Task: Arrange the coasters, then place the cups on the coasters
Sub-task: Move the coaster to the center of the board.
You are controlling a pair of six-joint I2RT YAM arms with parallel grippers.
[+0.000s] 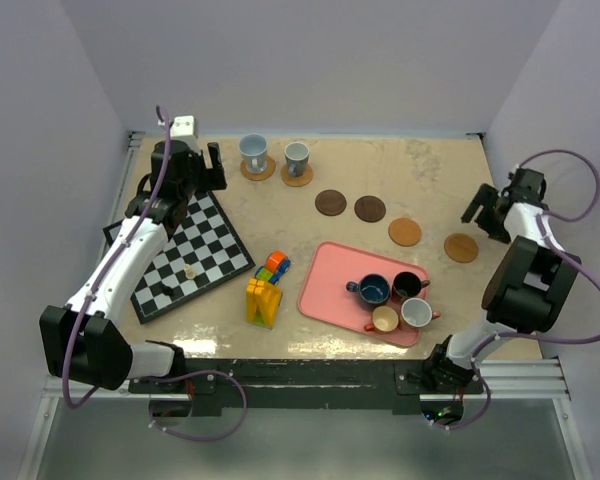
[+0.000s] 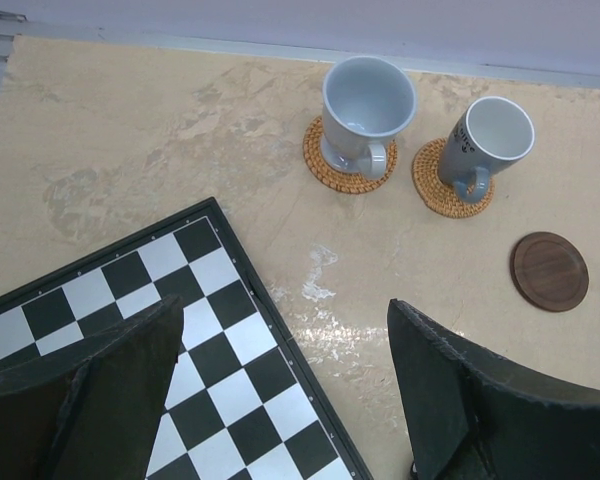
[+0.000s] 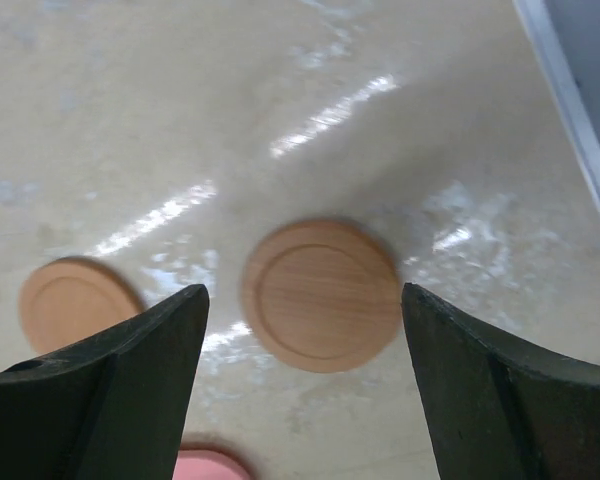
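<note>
We read tabletop [image 1: 430, 165] as polished beige marbled stone look, glare streaks. Pale cups [image 2: 368, 100]: glazed ceramic, glossy. Woven coasters [image 2: 317, 165] under them: plaited fibre, rough. Dark brown coaster [image 2: 549, 270]: wood, smooth, matt. Tan coaster [image 3: 322, 295]: pale wood, smooth, faint grain (slightly blurred for us). Chessboard [image 2: 230, 330]: smooth printed squares, low sheen. Pink tray [image 1: 325, 285]: smooth plastic look. Right gripper fingers [image 3: 100, 400]: black plastic, matt, finely ridged.

Chessboard [image 1: 195, 255], pink tray [image 1: 325, 275], perhaps toy blocks [image 1: 265, 290]
</note>
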